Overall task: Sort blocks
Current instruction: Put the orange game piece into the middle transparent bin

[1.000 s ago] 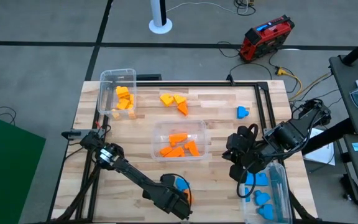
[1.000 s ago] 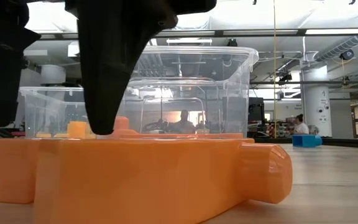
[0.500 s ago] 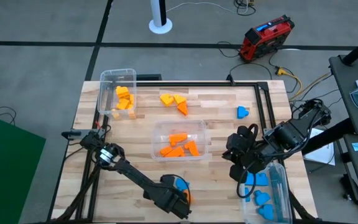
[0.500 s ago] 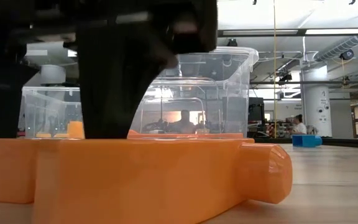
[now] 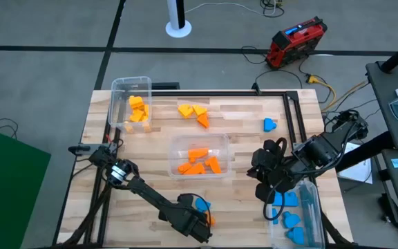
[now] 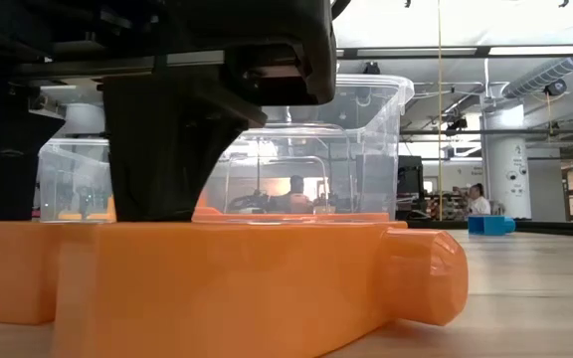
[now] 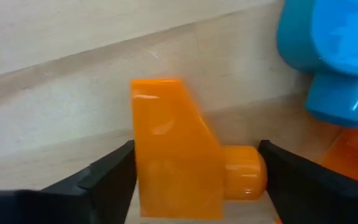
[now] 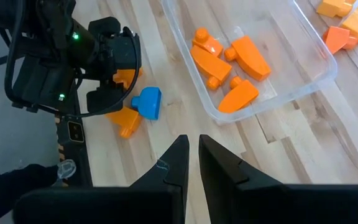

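Left hand open, fingers straddling orange block at worktop's near edge beside blue block. Close squarely on wedge sides, avoiding blue. Right hand nearly closed, empty, waiting.

The light is bright and even from above, with soft shadows on the counter. Up close, the orange block looks shiny and the dark claw is almost black. The far windows glow white.
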Tool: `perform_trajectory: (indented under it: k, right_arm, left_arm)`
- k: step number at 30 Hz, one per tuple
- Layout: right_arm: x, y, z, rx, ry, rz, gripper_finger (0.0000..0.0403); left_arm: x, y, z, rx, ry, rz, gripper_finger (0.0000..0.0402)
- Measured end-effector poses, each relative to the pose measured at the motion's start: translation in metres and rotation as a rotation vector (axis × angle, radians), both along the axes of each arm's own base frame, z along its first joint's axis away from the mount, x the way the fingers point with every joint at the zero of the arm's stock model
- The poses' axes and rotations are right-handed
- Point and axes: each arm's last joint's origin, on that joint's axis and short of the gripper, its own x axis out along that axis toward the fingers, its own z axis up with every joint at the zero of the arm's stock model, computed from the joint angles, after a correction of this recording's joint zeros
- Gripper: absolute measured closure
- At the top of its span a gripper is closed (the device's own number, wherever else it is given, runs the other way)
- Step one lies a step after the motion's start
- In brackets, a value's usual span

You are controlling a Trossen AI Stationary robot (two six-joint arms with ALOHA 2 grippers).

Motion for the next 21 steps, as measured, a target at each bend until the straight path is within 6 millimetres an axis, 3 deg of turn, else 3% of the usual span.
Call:
perform_trajectory:
  k: [5, 12, 18, 21]
  right_arm:
    - [0.000, 0.000, 0.000, -0.004, -0.001, 0.005, 0.0374]
    - [0.000, 0.000, 0.000, -0.017, -0.004, 0.010, 0.0374]
    - [0.000, 0.000, 0.000, -0.020, -0.004, 0.014, 0.0374]
    - [0.000, 0.000, 0.000, -0.024, -0.004, 0.019, 0.0374]
  left_arm:
    - [0.000, 0.000, 0.000, 0.004, 0.005, 0.000, 0.0161]
    - [-0.001, -0.001, 0.004, -0.004, 0.015, -0.003, 0.0163]
    - [-0.005, -0.009, 0.041, -0.005, 0.025, -0.044, 0.0147]
    - [-0.011, -0.011, 0.070, 0.004, 0.041, -0.060, 0.0151]
